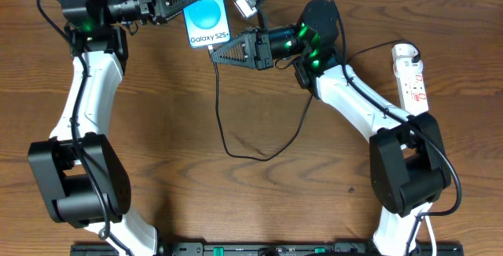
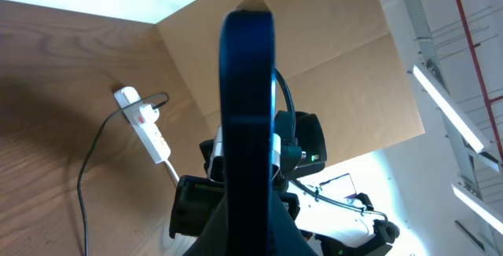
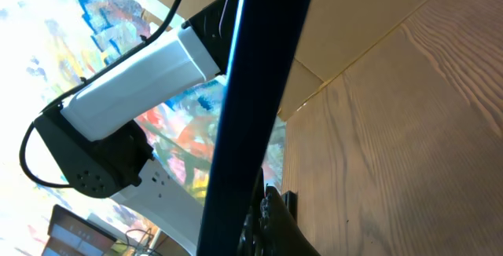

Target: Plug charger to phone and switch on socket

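The phone (image 1: 206,9), with a blue screen and dark "Galaxy S25+" text, is held up at the back of the table. My left gripper (image 1: 179,1) is shut on its left side. My right gripper (image 1: 218,53) is shut at the phone's lower edge, where the charger's black cable (image 1: 222,130) begins; the plug tip is hidden between the fingers. The phone shows edge-on in the left wrist view (image 2: 247,107) and the right wrist view (image 3: 255,91). The socket, a white power strip (image 1: 413,75), lies at the far right and also shows in the left wrist view (image 2: 148,124).
The charger cable loops over the wooden table (image 1: 259,201) towards the right arm. My right gripper's small silver wrist camera is by the phone's right edge. A cardboard wall (image 2: 346,75) stands behind the table.
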Robot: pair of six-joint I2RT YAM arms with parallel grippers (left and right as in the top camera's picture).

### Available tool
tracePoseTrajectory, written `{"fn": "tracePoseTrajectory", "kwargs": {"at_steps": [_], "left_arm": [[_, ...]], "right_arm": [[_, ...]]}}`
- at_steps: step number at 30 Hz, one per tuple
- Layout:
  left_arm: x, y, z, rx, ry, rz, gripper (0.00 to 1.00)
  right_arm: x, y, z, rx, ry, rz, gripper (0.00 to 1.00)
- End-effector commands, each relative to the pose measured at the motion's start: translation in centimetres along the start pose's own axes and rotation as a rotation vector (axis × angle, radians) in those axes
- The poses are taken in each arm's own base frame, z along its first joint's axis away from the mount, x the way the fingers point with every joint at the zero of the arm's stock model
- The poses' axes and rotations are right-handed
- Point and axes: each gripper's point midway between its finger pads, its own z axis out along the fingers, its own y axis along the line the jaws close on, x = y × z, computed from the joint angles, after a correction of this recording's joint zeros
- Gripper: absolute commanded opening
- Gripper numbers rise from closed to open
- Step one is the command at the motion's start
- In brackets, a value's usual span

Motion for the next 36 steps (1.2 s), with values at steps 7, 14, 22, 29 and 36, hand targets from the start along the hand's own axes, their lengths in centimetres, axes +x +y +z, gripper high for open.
{"fn": "tracePoseTrajectory", "kwargs": {"at_steps": [7,14,22,29,36], "left_arm": [[-0.53,-0.96,-1.23,-0.012,-0.021,0.093,0.07],[-0.51,-0.97,-1.2,-0.012,-0.02,0.092,0.07],[-0.5,-0.97,-1.15,-0.011,-0.019,0.091,0.07],[-0.5,-0.97,-1.15,-0.011,-0.02,0.084,0.07],[-0.33,-1.05,-0.75,-0.006,-0.011,0.076,0.07]], "right_arm": [[0.15,-0.03,-0.59,-0.003,0.014,0.006,0.01],[0.08,-0.07,-0.63,-0.001,0.01,0.006,0.01],[-0.03,-0.19,-0.53,0.003,0.001,0.013,0.01],[-0.04,-0.2,-0.46,0.004,-0.001,0.014,0.01],[-0.14,-0.28,-0.35,0.008,-0.008,0.017,0.01]]}}
